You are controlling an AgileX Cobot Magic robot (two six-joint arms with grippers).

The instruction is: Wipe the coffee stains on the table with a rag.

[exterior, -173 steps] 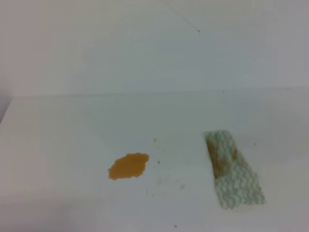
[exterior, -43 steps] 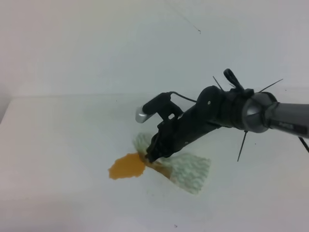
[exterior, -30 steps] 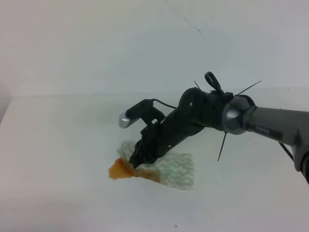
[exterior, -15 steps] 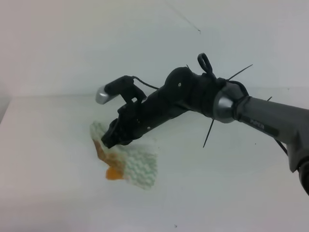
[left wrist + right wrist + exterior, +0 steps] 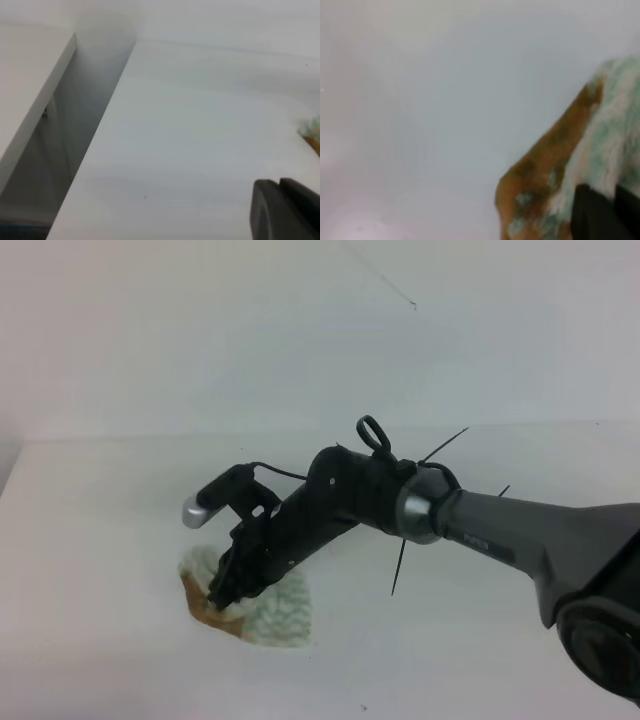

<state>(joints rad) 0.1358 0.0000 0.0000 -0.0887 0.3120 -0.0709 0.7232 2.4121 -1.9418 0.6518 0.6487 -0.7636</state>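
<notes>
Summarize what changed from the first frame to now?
The right gripper came in, took the rag from the right and dragged it left over the coffee stains, which no longer show. The rag's left edge is now browner. The table is unchanged; left arm stays out of the high view.

One rag (image 5: 262, 602) — two claws (image 5: 218, 597), seemingly.

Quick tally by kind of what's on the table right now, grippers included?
Rags: 1, the rag, brown-stained along its left edge
Grippers: 2, right gripper pinching the rag, left gripper off to the side
Open coffee puddles: 0 showing on the table
Total: 3
</notes>
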